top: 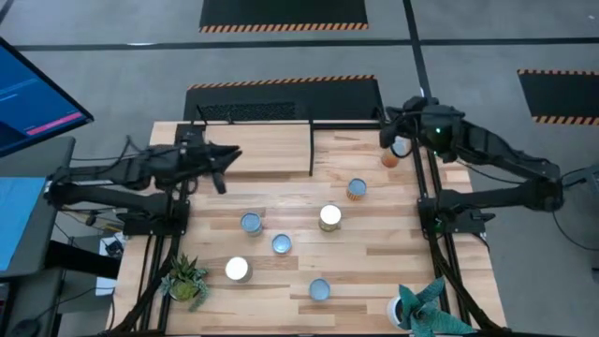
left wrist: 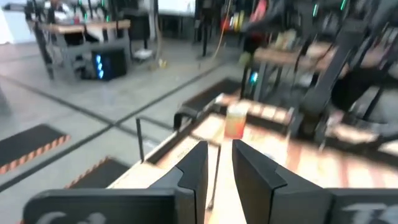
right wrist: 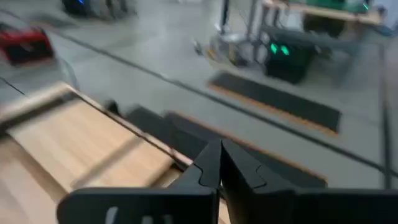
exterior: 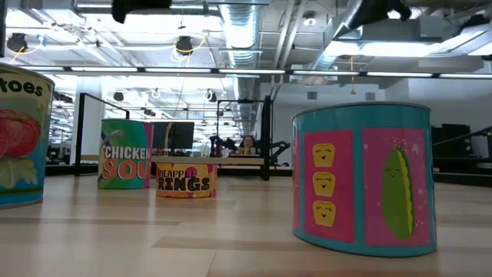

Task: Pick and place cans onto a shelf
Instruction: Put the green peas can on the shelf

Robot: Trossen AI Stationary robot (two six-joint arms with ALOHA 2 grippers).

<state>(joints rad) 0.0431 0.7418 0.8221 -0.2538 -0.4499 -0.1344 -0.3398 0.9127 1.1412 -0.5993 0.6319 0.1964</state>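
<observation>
Wooden table (top: 374, 271) carries cans (top: 329, 217), two potted plants (top: 187, 279).

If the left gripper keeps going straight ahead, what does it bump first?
Probably the shelf's thin black metal bar, straight ahead of the left gripper; the small orange can lies beyond it. Depth is unclear.

Seven cans (top: 329, 217) upright, scattered on tabletop; shelf (top: 253, 140) at far edge, bare

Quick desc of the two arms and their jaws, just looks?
Both arms are black, slim and jointed, with black cables running along them. The left gripper ends in two flat, matte black wedge-shaped jaws. The right gripper has the same black tapered jaws. A green indicator light glows on the right arm's wrist. No other markings are legible.
</observation>
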